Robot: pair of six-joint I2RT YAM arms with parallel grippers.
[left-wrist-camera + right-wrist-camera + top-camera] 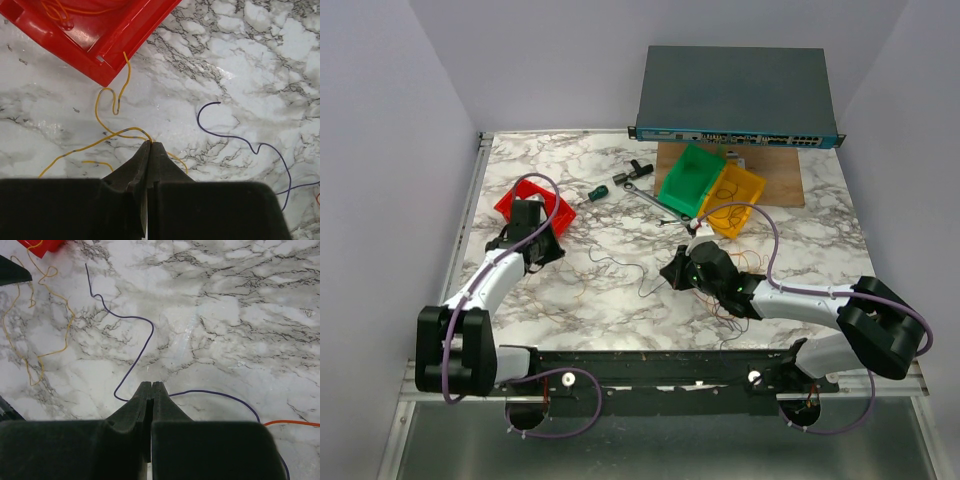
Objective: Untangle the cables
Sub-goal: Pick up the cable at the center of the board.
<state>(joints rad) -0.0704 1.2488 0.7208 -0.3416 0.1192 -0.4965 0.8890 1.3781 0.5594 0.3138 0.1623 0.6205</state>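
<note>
At the tips of the left fingers (151,145), which are pressed together with no gap, a yellow cable (107,138) runs in from the left and comes out again on the right. Whether it is pinched there or only lies beneath them on the desk (240,60), I cannot tell. Ahead of these fingers the cable climbs in a tight loop to the corner of a red bin (115,55), and thin orange-yellow strands (60,11) lie coiled inside the bin. Off to their right, apart from them, a dark purple strand (235,139) wanders over the marble.

The right fingers (151,385) are likewise closed flat against each other. A purple cable (145,325) curves down from ahead, disappears behind them on the left and reappears on the right; a grip on it cannot be confirmed. An orange cable (295,423) lies just to the right of them. Far ahead and to the left, yellow loops (65,315) sprawl on the desk.

Seen from above, a green bin (688,180) and a yellow bin (735,195) stand just beyond the right fingers.
</note>
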